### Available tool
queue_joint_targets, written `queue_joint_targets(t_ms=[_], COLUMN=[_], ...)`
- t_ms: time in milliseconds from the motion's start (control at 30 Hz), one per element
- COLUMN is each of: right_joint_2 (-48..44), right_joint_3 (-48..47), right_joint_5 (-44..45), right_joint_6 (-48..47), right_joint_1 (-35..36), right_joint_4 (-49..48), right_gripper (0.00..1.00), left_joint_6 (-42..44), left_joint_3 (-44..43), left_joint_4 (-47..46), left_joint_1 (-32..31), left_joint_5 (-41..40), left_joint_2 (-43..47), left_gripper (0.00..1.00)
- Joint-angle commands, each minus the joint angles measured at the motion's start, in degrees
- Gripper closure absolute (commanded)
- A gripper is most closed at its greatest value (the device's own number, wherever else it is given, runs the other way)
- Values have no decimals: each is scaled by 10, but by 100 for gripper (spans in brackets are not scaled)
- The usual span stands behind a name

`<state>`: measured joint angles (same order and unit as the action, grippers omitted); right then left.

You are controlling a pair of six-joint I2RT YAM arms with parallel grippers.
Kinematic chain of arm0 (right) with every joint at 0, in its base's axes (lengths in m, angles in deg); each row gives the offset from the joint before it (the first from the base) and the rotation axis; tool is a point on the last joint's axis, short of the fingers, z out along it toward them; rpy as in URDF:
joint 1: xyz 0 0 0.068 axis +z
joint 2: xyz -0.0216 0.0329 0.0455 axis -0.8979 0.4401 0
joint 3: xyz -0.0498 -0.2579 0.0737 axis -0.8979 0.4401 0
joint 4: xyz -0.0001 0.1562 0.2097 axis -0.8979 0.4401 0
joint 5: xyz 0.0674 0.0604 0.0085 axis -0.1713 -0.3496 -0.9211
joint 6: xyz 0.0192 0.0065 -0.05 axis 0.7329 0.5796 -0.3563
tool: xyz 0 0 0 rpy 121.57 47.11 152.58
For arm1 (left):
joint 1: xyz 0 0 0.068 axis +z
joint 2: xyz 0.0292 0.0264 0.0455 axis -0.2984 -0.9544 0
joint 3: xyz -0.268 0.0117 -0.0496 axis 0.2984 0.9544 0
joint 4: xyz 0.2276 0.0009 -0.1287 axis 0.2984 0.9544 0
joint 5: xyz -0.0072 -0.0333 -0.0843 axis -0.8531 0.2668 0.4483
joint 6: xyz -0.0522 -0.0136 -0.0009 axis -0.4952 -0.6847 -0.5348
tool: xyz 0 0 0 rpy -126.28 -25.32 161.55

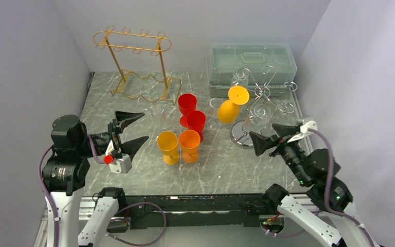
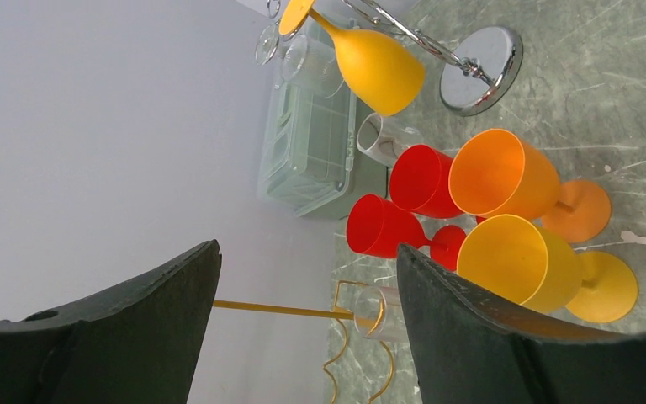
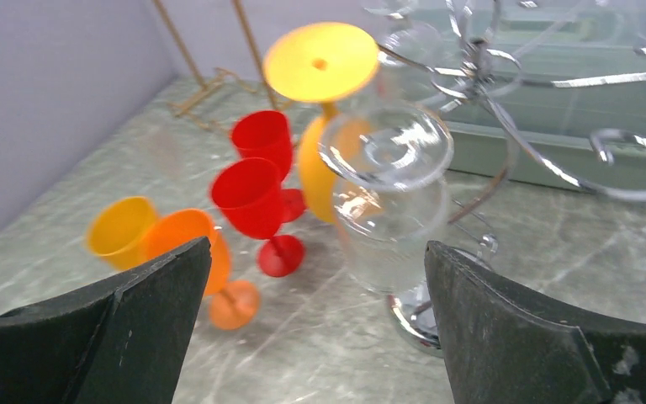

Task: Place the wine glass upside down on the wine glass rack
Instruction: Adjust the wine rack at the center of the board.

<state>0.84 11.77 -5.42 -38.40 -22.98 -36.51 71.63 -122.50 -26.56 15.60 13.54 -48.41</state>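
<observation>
A clear wine glass (image 3: 387, 227) hangs upside down on the chrome wine glass rack (image 3: 555, 168), its foot up in a wire arm. A yellow wine glass (image 3: 320, 61) hangs inverted beside it. My right gripper (image 3: 317, 244) is open, with nothing between its fingers, just short of the clear glass's bowl. In the top view the right gripper (image 1: 262, 131) sits right in front of the clear glass (image 1: 257, 119) and the rack (image 1: 241, 138). At the table's left my left gripper (image 1: 145, 125) is open and empty, facing the standing glasses.
Two red glasses (image 1: 187, 103), a yellow one (image 1: 167, 144) and an orange one (image 1: 189, 143) stand upright mid-table. Clear glasses (image 1: 158, 110) (image 1: 215, 107) stand to the left and right of the red ones. A gold rack (image 1: 133, 62) stands at the back left, a lidded plastic box (image 1: 252, 62) at the back right.
</observation>
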Motion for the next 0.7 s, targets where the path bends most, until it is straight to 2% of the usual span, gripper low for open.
queue_joint_targets(t_ms=[0,100,200,367,433,600,667], right_joint_2=[73,131,178,302,356,500,546], right_joint_3=[-121,-191,-247,-359,-400,-513,-563], right_joint_5=[-102,-97,-80,58,93,147,198], right_joint_6=[50,61,63,56,46,-19,-41], right_joint_1=[1,1,1,1,1,1,-2], right_joint_4=[119,151,141,148,148,166,187], right_gripper=[0,1,7,25,29,30,32], left_joint_6=[27,19,6,-60,-80,-98,-113], left_joint_3=[-6,-10,-16,-20,-24,-30,-32], left_joint_4=[21,22,25,12,14,25,19], left_joint_1=[1,0,0,0,0,0,0], left_joint_5=[-4,0,-4,-11,-14,-24,-25], left_joint_2=[3,3,3,6,7,10,11], left_gripper=[18,18,18,17,17,17,17])
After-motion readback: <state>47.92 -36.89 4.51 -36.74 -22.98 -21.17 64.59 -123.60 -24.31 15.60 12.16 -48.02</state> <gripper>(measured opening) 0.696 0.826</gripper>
